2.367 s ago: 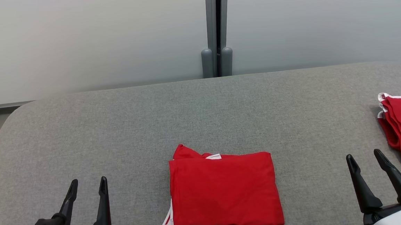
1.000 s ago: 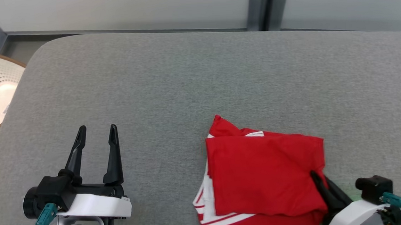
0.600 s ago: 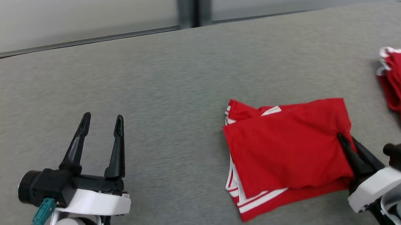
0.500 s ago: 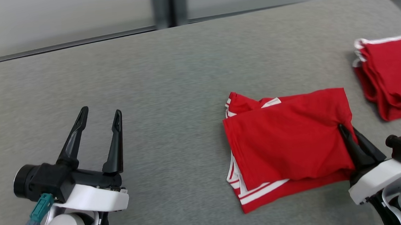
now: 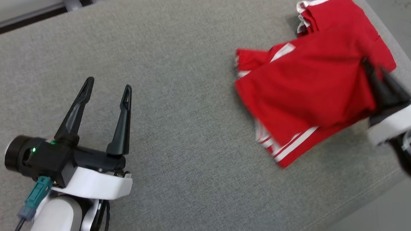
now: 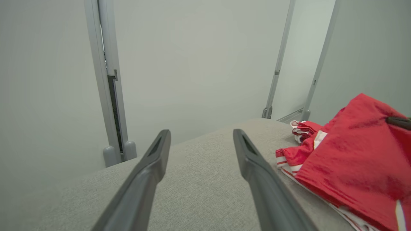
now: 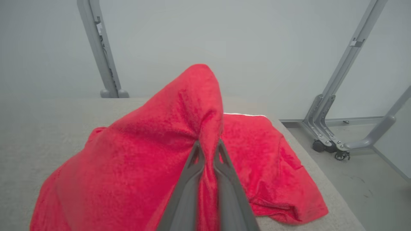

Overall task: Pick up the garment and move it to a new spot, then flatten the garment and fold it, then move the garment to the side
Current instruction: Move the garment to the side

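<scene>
A grey fabric-covered desk with rounded corners stands before pale grey wall panels, and bare floor shows past its right edge. The folded red garment with white stripes lies at the desk's right side. Its right edge is raised off the surface and overlaps a second pile of red cloth with white trim at the far right corner. The right tool is clenched on that raised edge. In the right wrist view its two dark fingers pinch a fold of the cloth, which rises in a peak above them. The left tool hovers over bare desk, well apart from the garment, its jaws spread with nothing between them.
</scene>
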